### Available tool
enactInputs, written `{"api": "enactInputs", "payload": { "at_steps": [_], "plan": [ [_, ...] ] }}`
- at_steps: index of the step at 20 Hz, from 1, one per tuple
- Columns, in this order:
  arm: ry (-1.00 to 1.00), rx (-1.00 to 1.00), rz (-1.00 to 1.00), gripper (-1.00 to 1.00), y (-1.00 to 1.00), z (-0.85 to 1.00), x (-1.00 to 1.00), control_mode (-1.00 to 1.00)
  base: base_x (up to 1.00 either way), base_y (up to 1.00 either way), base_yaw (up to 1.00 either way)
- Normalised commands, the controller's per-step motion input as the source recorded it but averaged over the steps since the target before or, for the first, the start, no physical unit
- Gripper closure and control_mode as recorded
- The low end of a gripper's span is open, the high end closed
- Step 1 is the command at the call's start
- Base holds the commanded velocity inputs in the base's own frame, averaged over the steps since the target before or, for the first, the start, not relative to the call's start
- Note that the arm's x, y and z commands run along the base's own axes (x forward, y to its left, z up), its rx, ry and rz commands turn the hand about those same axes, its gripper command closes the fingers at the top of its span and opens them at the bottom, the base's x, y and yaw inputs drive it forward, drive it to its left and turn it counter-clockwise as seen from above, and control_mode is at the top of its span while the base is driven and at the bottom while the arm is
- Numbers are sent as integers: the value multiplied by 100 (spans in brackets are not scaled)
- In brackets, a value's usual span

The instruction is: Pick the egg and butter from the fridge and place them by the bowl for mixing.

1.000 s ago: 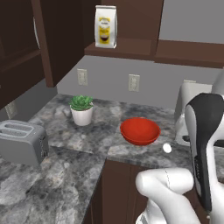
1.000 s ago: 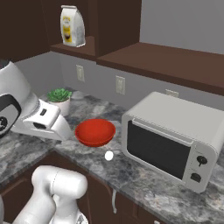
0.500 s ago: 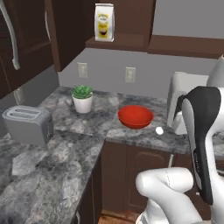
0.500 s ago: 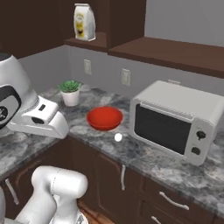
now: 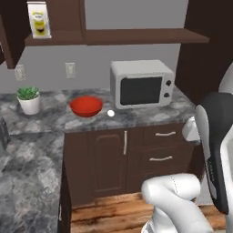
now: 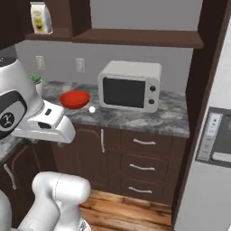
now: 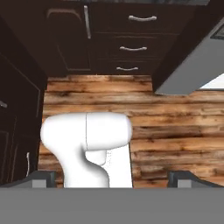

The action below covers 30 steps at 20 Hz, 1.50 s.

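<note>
A white pot with a green plant is standing leftmost on the grey marbled stone counter. The shallow glossy red bowl is sitting next, the tiny white egg just beside it, then a light-grey microwave. The tall light-grey fridge is standing rightmost. The gripper is hanging with jaws apart, empty, over a wooden plank floor.

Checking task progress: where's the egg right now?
The egg sits on the counter, just right of the bowl and left of the microwave; in the right base view it lies between them too.
</note>
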Motion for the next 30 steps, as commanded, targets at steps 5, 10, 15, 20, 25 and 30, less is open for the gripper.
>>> {"api": "enactInputs", "payload": {
  "at_steps": [5,10,15,20,25,30],
  "plan": [
    [0,0,0,-100,0,0,0,100,-50,-28,-40],
    [0,0,0,-100,0,0,0,100,-8,-100,0],
    [0,0,0,-100,0,0,0,100,4,-100,0],
    [0,0,0,-100,0,0,0,100,10,-97,0],
    [0,0,0,-100,0,0,0,100,17,-76,0],
    [0,0,0,-100,0,0,0,100,14,-63,2]
  ]
}}
